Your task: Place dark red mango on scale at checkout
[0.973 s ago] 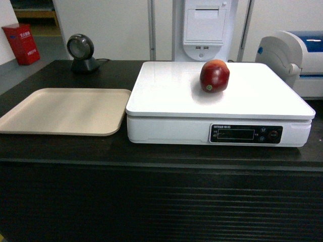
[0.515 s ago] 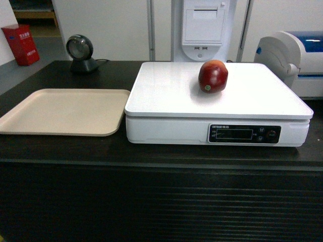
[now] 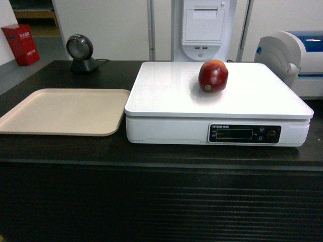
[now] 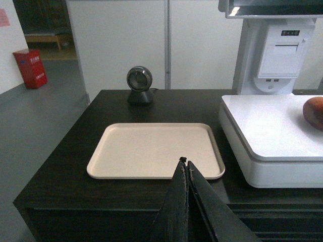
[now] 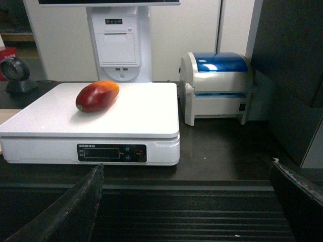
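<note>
Starting at the left of the head view: a red box [image 3: 20,44] on the floor beyond the checkout [image 3: 161,201], a long black counter with a ribbed dark front. A round-headed barcode scanner [image 3: 81,52] stands at the counter's back left. A beige tray [image 3: 63,111] lies flat just beside the scale [image 3: 217,108], not touching it. The scale's black display panel [image 3: 245,134] faces the camera. The dark red mango [image 3: 213,76] rests on its side on the white platter, toward the back and a little right of centre, nothing gripping it. A white receipt printer column [image 3: 204,27] rises behind the scale; a white and blue machine [image 3: 298,58] sits at far right. Left gripper [image 4: 184,164], seen from its wrist camera: fingers pressed together, nothing between them, held in front of the counter edge below the tray. Right gripper [image 5: 186,174]: fingers [image 5: 75,206] spread wide at the frame's lower corners, holding nothing, back from the counter front.
</note>
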